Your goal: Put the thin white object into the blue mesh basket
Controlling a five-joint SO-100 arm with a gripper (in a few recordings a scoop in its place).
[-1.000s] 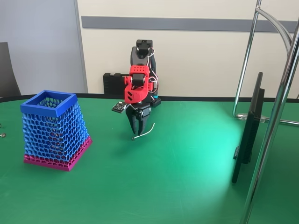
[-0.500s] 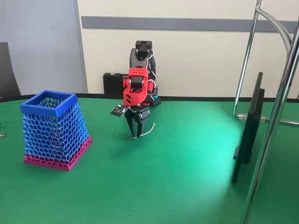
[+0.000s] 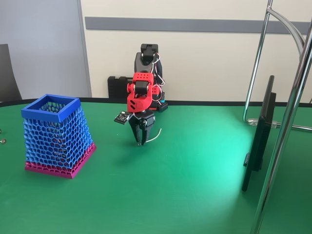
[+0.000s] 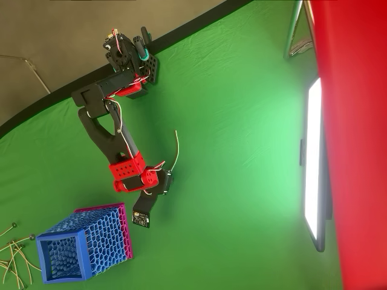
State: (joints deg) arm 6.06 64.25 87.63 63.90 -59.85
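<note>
Black jaws are parted around one end of the thin white wire-like strand (image 3: 153, 137), and it is still lying on the green table (image 3: 195, 185). It is looking light and springy, likely to swing. My gripper (image 3: 141, 141) is hanging right of the blue honeycomb-mesh basket (image 3: 57, 134), well apart.

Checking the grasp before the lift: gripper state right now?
Gripper: part open around the end of the thin white object, low over the green table, with the strand sticking out to the right in the fixed view.
</note>
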